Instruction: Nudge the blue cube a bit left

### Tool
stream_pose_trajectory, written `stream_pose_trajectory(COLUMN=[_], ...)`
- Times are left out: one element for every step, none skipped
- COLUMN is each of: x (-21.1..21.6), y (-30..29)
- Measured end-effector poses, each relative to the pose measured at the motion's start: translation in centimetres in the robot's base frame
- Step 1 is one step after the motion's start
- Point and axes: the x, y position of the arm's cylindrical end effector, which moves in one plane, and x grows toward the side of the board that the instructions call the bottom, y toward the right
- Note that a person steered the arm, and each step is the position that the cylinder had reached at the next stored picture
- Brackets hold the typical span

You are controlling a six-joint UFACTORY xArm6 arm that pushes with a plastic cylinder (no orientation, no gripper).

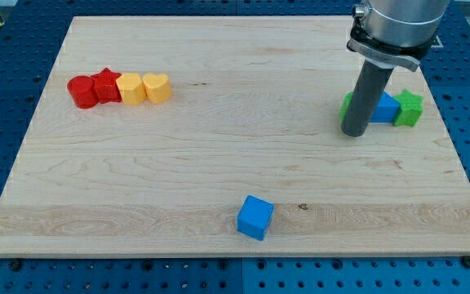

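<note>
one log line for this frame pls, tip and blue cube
tip: view's right, beside green-blue cluster | blue plastic cube: bottom centre, untouched | contact: none | nudge: not started

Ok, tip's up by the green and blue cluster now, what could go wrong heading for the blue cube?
My tip stands against the green block and blue block at the view's right, so pulling away could drag them. The blue cube lies near the board's bottom edge and sits rotated, so an off-centre push may spin it or send it off.
</note>
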Motion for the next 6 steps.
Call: stream_pose_trajectory(x=[0.1,4.2,9.9,13.7,15.4,16.3], y=[0.5,-0.3,-0.4,-3.2,-8.7,-11.3])
